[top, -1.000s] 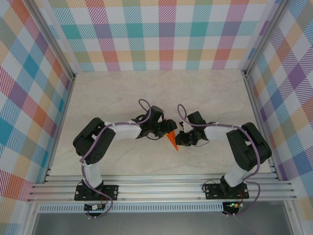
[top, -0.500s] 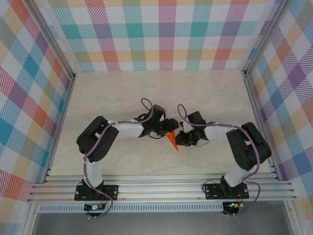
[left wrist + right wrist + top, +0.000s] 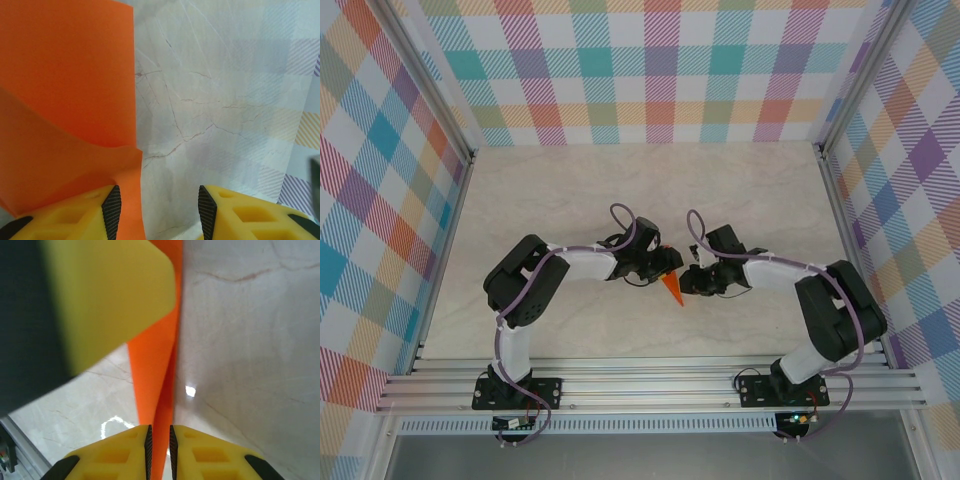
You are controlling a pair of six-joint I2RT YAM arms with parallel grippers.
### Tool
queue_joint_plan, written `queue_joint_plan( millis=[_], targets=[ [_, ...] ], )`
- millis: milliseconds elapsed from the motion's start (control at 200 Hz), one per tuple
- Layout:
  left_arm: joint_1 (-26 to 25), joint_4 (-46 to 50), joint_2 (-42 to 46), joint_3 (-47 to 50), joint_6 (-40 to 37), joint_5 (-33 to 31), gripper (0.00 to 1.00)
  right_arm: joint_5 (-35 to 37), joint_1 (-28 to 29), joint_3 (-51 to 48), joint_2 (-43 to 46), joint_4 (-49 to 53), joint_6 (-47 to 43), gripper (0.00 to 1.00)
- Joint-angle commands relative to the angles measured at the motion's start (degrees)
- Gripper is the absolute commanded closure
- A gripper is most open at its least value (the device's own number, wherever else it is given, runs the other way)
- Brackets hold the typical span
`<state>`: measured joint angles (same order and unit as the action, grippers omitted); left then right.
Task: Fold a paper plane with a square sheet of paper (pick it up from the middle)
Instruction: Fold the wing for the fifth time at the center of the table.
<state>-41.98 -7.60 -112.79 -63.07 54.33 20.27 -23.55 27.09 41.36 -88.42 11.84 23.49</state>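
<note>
The paper plane [image 3: 673, 288] is a slim bright orange dart with its sharp tip toward the near edge, between the two arms at the table's middle. My right gripper [image 3: 160, 440] is slightly open around its folded ridge [image 3: 156, 365], which stands on edge between the pads. In the top view the right gripper [image 3: 689, 282] sits just right of the dart. My left gripper [image 3: 160, 205] stands open, and a wide orange wing [image 3: 65, 100] spreads past its left finger, with one strip lying along that pad. From above, the left gripper [image 3: 665, 263] is at the dart's upper left.
The pale marble tabletop [image 3: 570, 190] lies beneath both arms. Checked walls [image 3: 660, 70] close in the back and sides, and an aluminium rail [image 3: 650, 385] runs along the near edge. A yellow finger of the left gripper [image 3: 110, 295] looms close in the right wrist view.
The left arm has drawn in a little toward the paper and its jaws have narrowed slightly. The right arm's elbow has shifted right. The orange paper has stayed in place.
</note>
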Motion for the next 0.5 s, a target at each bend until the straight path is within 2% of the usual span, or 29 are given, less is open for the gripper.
queue_joint_plan(
  millis=[0, 285, 495],
  targets=[
    [-0.28, 3.46, -1.00, -0.74, -1.24, -1.11, 0.52, -1.05, -0.16, 0.13, 3.20, 1.33, 1.29, 0.81],
    [-0.27, 3.38, -1.20, -1.18, -1.56, -0.50, 0.52, -15.59, -0.10, 1.23, -1.64, -5.00, 3.97, 0.87],
    [-0.25, 3.64, -1.29, -1.36, -1.69, -0.21, 0.52, -13.05, -0.20, 2.94, -7.47, -1.65, 3.08, 0.87]
  ],
)
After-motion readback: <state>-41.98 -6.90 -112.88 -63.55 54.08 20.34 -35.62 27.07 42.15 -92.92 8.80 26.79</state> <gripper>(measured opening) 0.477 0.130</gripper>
